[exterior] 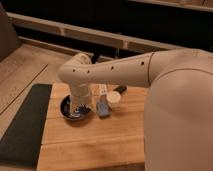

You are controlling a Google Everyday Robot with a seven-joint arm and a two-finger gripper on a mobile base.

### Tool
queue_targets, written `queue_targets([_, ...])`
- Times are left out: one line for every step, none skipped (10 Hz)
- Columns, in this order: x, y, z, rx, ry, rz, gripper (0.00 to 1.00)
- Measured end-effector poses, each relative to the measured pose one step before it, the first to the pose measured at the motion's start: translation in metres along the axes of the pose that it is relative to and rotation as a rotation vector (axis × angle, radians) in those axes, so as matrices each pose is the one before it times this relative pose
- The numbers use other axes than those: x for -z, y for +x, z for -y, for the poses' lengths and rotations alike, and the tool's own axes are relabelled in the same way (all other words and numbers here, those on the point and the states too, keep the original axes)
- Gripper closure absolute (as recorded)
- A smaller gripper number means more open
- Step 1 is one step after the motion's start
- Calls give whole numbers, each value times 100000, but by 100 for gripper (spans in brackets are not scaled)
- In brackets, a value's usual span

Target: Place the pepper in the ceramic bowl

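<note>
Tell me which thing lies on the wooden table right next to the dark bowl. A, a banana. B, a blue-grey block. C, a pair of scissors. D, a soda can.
B: the blue-grey block lies on the wooden table right beside the ceramic bowl, with a small white cup just behind it, while the pincer hangs over the bowl.
</note>
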Motion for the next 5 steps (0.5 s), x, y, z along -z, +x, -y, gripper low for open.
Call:
queue_targets([673,-814,-472,1143,257,3984,35])
queue_targets([1550,-2033,-925,2356,-1044,8095,35])
queue_targets([1145,-1681,-36,1877,-764,5751,35])
queue_targets([1706,-2298,358,3799,-1447,7862,35])
queue_targets([1500,-1790,412,3958,-2127,6478,35])
